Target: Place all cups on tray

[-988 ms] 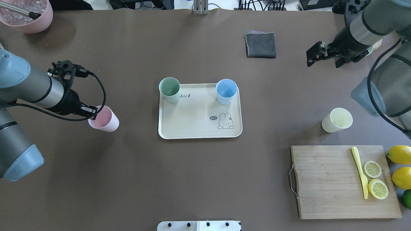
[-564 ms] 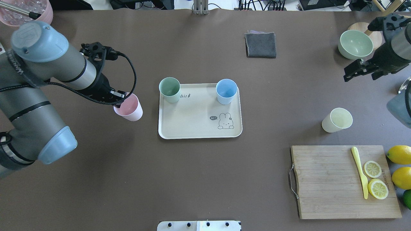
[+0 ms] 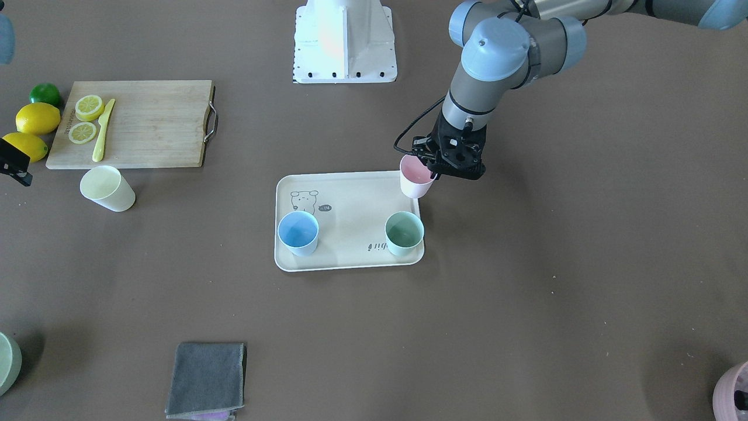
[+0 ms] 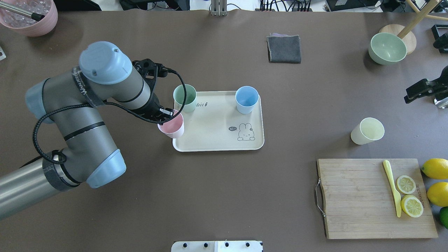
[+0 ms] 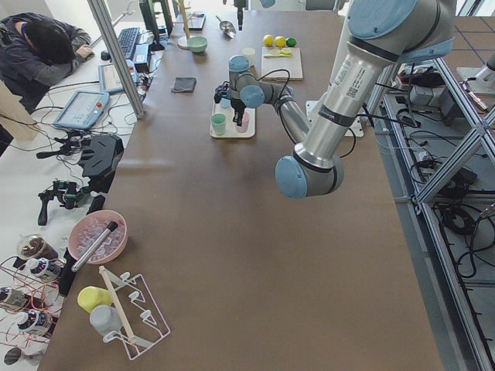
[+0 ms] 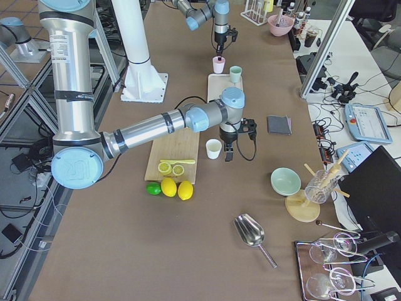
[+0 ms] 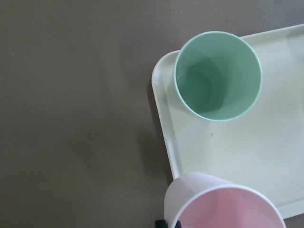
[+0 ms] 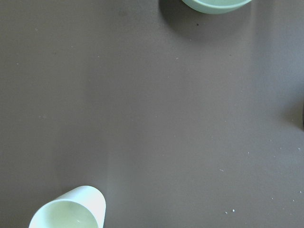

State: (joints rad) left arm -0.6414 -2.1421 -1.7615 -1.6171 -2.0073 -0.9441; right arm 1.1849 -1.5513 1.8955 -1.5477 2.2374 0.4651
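The cream tray [image 4: 217, 140] with a rabbit drawing lies mid-table, also in the front view [image 3: 350, 234]. A green cup [image 4: 184, 98] and a blue cup [image 4: 247, 99] stand upright on its far corners. My left gripper [image 4: 164, 117] is shut on the rim of a pink cup [image 4: 171, 126] and holds it upright over the tray's near-left corner [image 3: 416, 178]. I cannot tell whether the cup touches the tray. A pale yellow cup [image 4: 367, 131] stands on the table to the tray's right. My right gripper [image 4: 416, 91] is open and empty at the right edge, beyond the yellow cup.
A bamboo cutting board [image 4: 353, 199] with a yellow knife and lemon slices lies front right, with lemons [image 4: 435, 168] beside it. A grey cloth [image 4: 284, 49] lies behind the tray. A green bowl [image 4: 386, 48] stands far right and a pink bowl [image 4: 29, 17] far left.
My left arm has carried the pink cup to the right, from the open table to the tray's near-left corner. My right arm has drawn back towards the right edge.
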